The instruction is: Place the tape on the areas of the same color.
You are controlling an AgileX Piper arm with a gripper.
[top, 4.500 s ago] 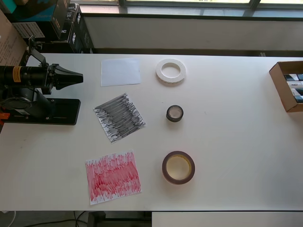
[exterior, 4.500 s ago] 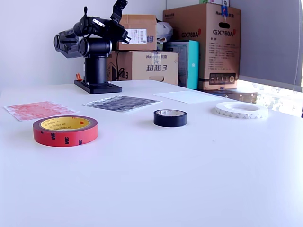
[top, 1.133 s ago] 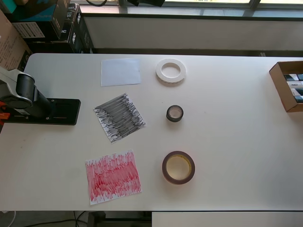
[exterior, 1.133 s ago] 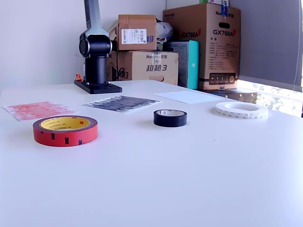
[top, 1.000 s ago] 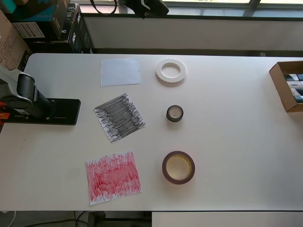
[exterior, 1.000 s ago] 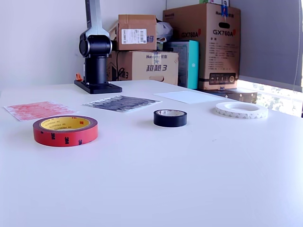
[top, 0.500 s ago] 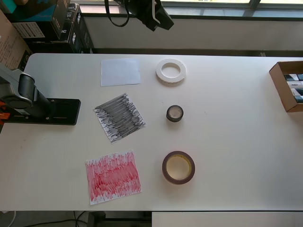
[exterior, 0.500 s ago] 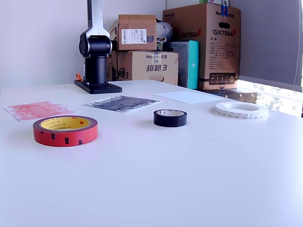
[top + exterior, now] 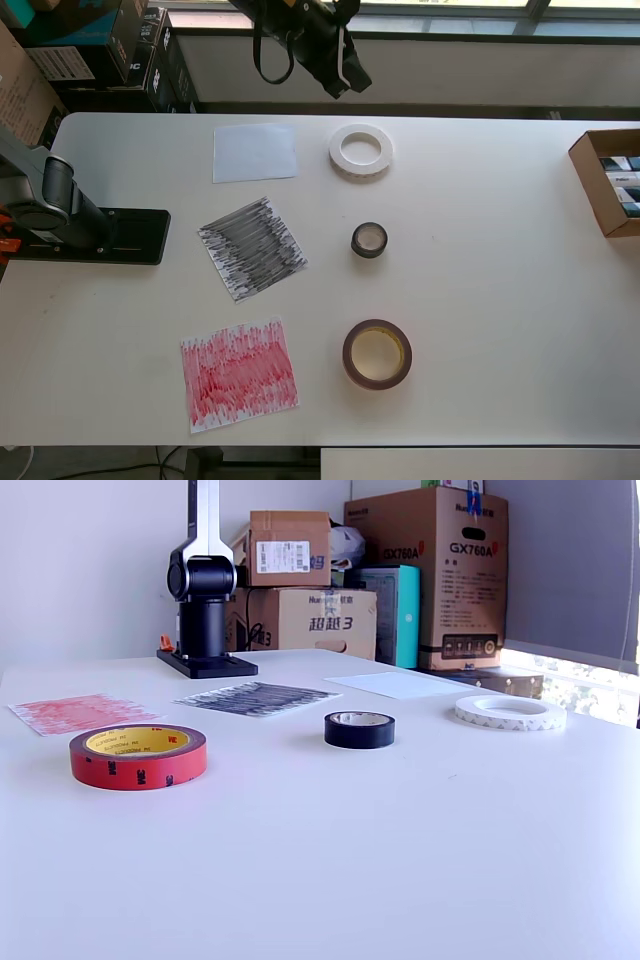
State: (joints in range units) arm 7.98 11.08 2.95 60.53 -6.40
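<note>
A: Claw [image 9: 345, 75]?
B: High over the table's [image 9: 500, 300] far edge in the overhead view, holding nothing; can't tell if its jaws are apart.
A: Rolls?
B: White ring [image 9: 361, 150] right of the white sheet [image 9: 255, 152]. Black roll [image 9: 369, 239] right of the black sheet [image 9: 252, 248]. Red roll [image 9: 377, 354] right of the red sheet [image 9: 239, 373]. All on bare table, none touching paper.
</note>
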